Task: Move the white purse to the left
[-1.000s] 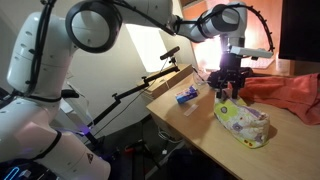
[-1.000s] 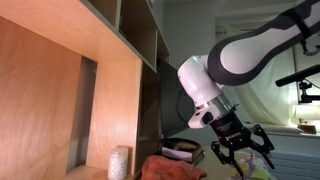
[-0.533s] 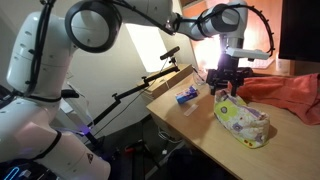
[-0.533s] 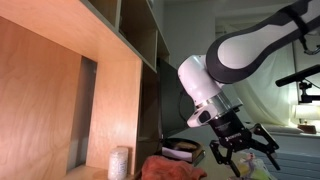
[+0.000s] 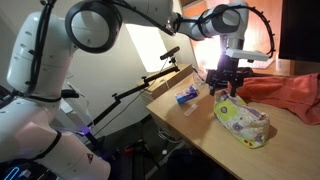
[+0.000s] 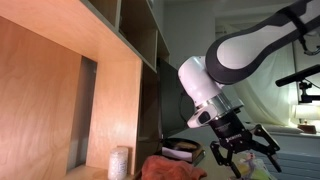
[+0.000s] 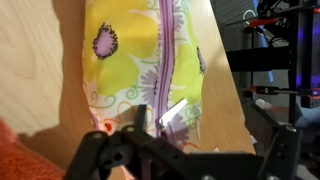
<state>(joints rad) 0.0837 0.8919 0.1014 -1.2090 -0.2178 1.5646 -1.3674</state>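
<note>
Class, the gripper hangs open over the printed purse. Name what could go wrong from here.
The gripper hangs open above one end of the white purse; a pinch on that soft end may slip or leave the rest dragging. The orange cloth lies beside that end, so the closing jaws might catch it too. The purse lies near the table edge; a shove could tip it off.
</note>
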